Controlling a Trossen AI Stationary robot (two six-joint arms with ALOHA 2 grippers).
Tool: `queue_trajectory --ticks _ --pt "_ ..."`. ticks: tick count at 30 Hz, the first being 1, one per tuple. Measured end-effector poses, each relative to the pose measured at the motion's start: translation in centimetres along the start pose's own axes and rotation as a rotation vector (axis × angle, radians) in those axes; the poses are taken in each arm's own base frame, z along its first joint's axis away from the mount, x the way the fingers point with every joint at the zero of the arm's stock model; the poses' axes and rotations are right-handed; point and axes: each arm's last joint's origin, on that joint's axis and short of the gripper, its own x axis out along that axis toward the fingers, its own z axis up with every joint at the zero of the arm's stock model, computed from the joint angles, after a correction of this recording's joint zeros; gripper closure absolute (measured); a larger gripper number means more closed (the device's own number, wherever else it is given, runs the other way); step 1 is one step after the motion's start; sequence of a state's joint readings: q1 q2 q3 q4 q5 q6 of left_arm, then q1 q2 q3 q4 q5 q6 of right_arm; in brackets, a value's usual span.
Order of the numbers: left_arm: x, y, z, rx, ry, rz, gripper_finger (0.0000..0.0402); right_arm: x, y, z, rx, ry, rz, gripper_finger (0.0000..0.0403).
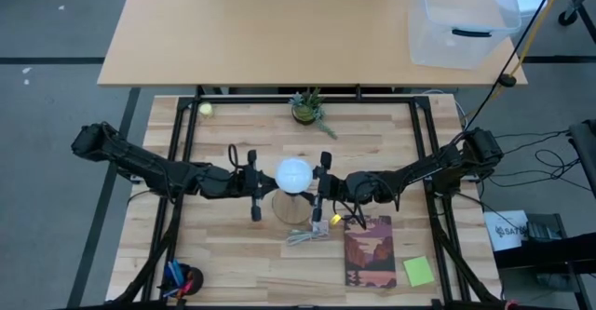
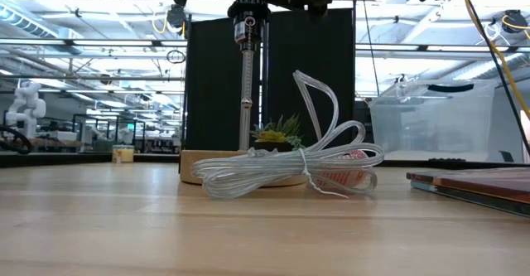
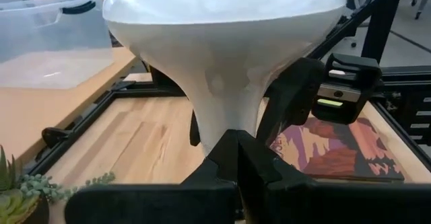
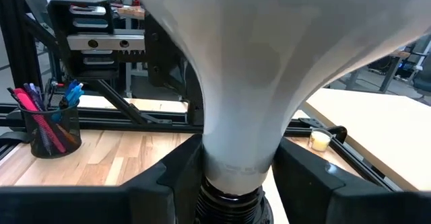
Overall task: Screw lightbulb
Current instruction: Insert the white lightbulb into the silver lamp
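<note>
A slatted wooden tabletop (image 1: 233,245) fills the lower half of the high view, with the lightbulb (image 1: 293,174) at its centre, standing upright over its black socket (image 4: 229,200). The bulb is best kept plumb and turned gently by its neck. The left gripper (image 1: 255,185) fingers are pinched fully together against the neck; the right gripper (image 1: 321,187) fingers stand partly apart, flanking the neck, contact unclear.

The lightbulb (image 1: 292,174) stands upright near the middle of the wooden surface (image 1: 233,254), white frosted globe on top, pale neck (image 4: 236,136) tapering down to its base, seated in a black threaded socket (image 4: 229,204).
</note>
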State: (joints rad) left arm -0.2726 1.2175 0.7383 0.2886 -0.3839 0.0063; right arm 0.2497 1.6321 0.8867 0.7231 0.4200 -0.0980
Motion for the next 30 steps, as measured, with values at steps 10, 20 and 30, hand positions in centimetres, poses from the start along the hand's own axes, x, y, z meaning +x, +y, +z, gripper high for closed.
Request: queue_trajectory --ticks 10,20,30 --pt "0.02 0.03 -0.15 0.005 0.014 0.004 0.0402 0.02 0.04 -0.04 -0.001 0.000 0.008 0.0212" --pt "0.02 0.03 -0.28 0.011 0.027 0.002 0.0402 0.01 0.07 -0.02 -0.016 -0.002 0.010 0.0214" --pt "0.02 0.02 -0.27 0.010 0.026 0.000 0.0402 0.01 0.08 0.00 -0.018 -0.003 0.011 0.0192"
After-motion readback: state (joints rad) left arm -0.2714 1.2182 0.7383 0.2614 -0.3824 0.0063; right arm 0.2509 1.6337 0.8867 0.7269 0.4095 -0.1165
